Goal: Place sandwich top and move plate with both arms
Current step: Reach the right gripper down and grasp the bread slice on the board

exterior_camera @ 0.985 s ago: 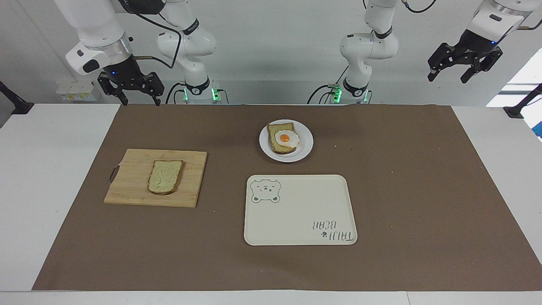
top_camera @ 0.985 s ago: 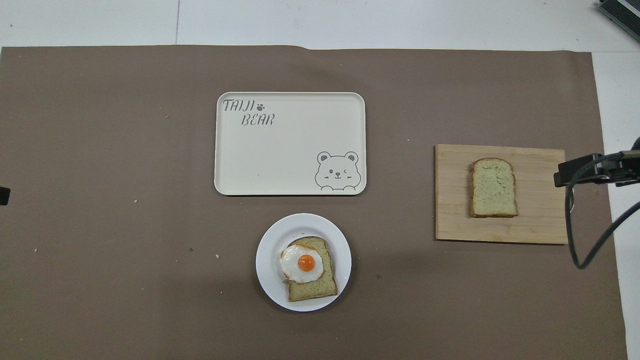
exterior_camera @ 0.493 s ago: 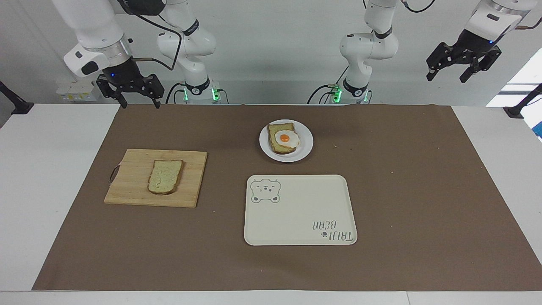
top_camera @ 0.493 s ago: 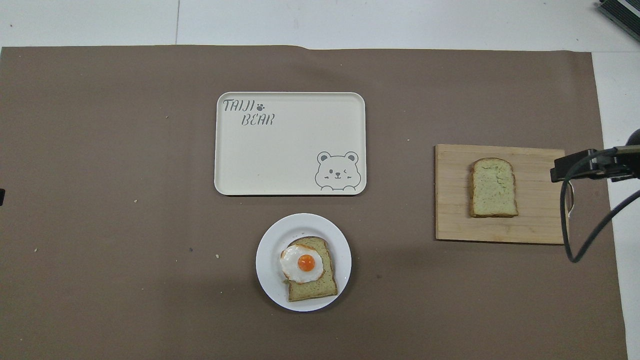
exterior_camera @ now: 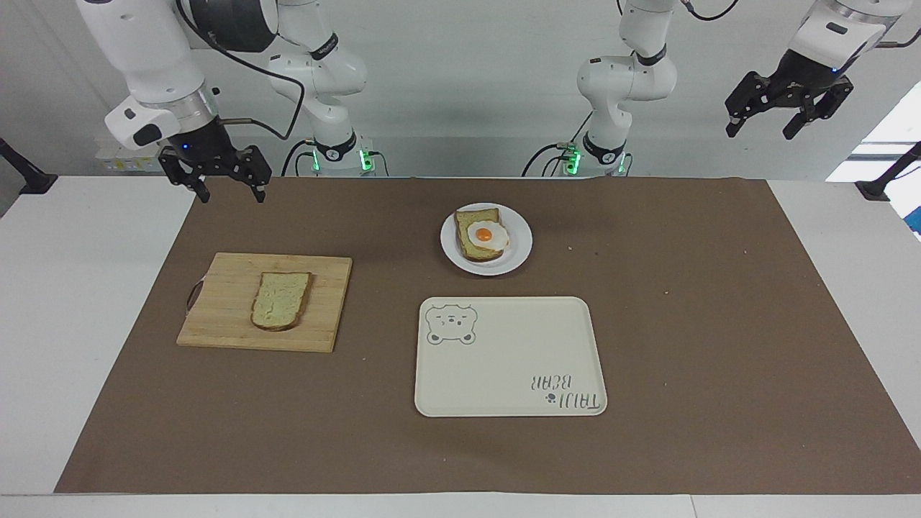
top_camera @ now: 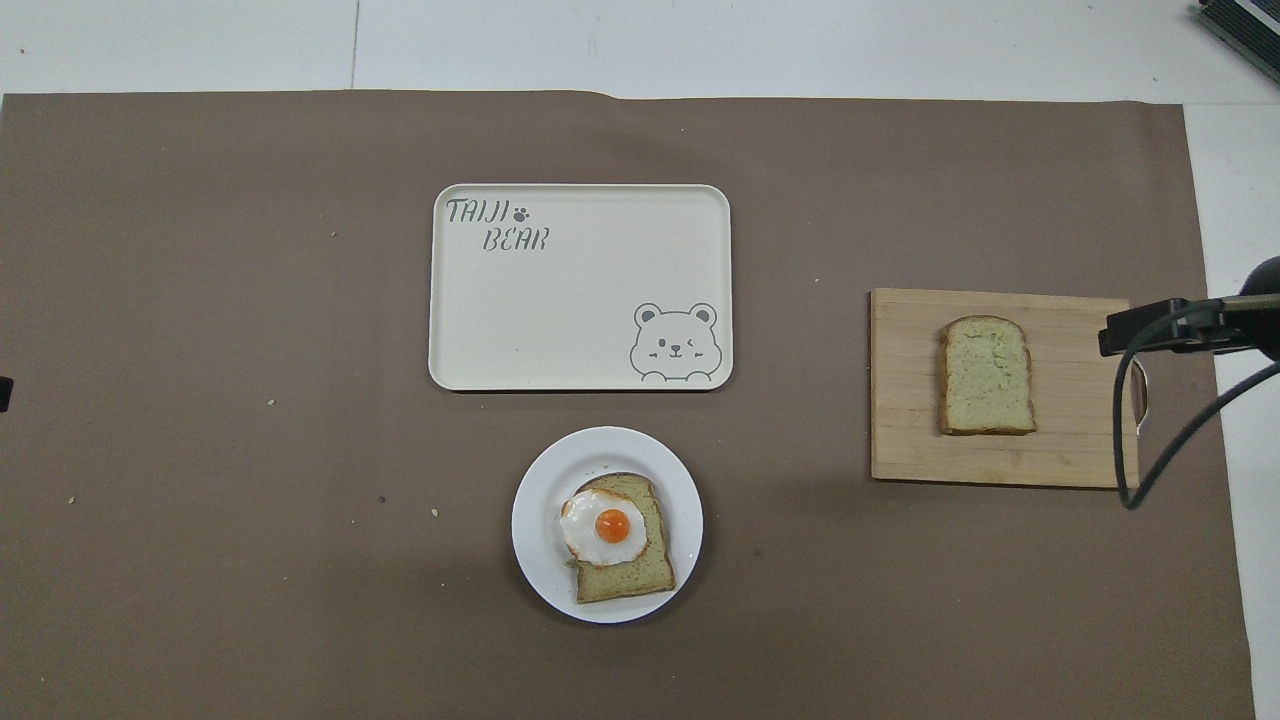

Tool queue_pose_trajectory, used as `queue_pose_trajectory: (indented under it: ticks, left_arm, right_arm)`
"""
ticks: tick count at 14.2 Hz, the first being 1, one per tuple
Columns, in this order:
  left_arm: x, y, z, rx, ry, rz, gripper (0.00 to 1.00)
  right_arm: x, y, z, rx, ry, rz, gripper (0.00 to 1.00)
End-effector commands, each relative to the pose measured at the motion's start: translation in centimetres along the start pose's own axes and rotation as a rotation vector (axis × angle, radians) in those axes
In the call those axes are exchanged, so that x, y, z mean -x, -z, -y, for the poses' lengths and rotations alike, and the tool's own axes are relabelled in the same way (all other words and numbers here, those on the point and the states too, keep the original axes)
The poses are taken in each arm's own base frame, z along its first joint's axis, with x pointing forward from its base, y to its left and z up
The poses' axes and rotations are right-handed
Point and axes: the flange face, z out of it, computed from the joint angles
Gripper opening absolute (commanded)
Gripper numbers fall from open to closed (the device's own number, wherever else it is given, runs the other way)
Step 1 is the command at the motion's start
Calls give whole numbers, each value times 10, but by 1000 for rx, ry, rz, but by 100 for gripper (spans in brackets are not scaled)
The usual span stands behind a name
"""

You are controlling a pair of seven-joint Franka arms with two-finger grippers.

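The sandwich top (exterior_camera: 280,300) (top_camera: 987,375), a plain pale slice with a brown crust, lies flat on a wooden cutting board (exterior_camera: 216,309) (top_camera: 1080,440) toward the right arm's end. The small white plate (exterior_camera: 519,248) (top_camera: 540,500) sits mid-table and carries a bread slice topped with a fried egg (exterior_camera: 483,234) (top_camera: 610,525). My right gripper (exterior_camera: 232,193) hangs open and empty near the board's outer edge. High over the left arm's end, my left gripper (exterior_camera: 759,131) is open and holds nothing.
A cream rectangular tray (exterior_camera: 504,374) (top_camera: 560,320) with a bear drawing lies just farther from the robots than the plate. A brown mat (exterior_camera: 719,324) covers most of the white table. The right arm's black wrist part and cable (top_camera: 1160,330) overhang the board's outer edge.
The right gripper has come down near the board's outer edge, still open. The left gripper has not moved. Bread, plate, tray and board have not moved.
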Motion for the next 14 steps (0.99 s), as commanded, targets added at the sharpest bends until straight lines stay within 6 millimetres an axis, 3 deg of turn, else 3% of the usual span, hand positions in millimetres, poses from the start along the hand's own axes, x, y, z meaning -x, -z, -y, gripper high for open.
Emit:
queue_pose_trajectory:
  ticks: [1, 5, 10, 14]
  left_arm:
    - [7, 1, -1, -9, 4, 5, 100]
    - [8, 1, 5, -8, 16, 7, 100]
    - [8, 1, 1, -8, 8, 8, 100]
    - [7, 0, -2, -8, 1, 10, 100]
  right_arm:
    - [-10, -35, -4, 9, 22, 10, 100]
    - [-11, -92, -11, 12, 9, 0, 100]
    - [-13, -135, -11, 10, 7, 26, 100]
    - [-8, -154, -11, 9, 8, 33, 100]
